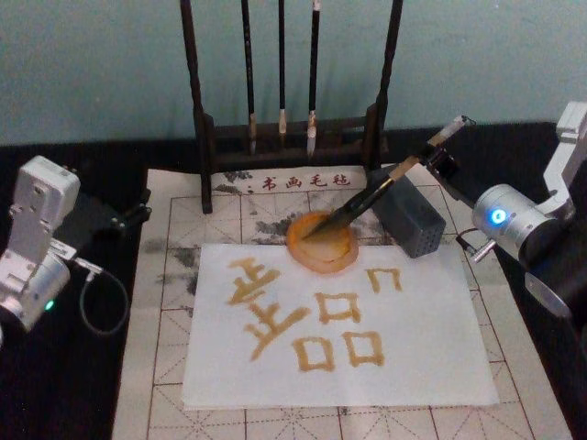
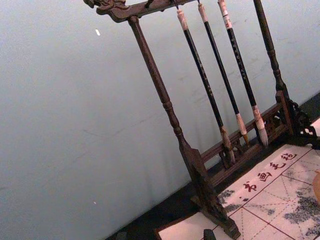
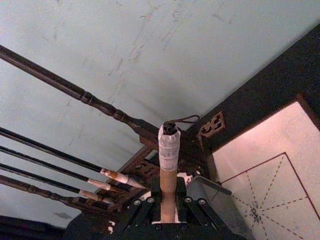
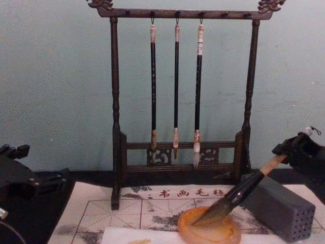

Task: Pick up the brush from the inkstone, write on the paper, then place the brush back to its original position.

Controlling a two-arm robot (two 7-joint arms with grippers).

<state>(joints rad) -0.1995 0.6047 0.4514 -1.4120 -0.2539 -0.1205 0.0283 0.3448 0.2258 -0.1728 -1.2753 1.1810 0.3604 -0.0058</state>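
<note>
Amber ink strokes are already sitting on the white paper, several blocky characters of them, so the writing looks done and what is going on now reads as the return of the brush. The brush is leaning at a slant, its dark bristles resting in the inkstone and its handle rising away over the grey block just beside the inkstone. That tilt makes sense: the tip is lying in the shallow dish while the block is propping the shaft.

The right end effector is gripping the brush high on its tan handle, beyond the grey block from the inkstone; in the right wrist view its fingers are pressing against both sides of the wood just below the whitish cap. Letting go looks like the step left, and the brush should settle without rolling, I would guess, if the block is carrying it.

The left end effector is parked well away from the inkstone, off the edge of the cream grid mat, and it is fully open.

Behind the inkstone the dark wooden rack is standing with three thin brushes hanging from it. Its nearer post is close to where the right arm would be pulling back, so a retreat should be steering clear of it.
</note>
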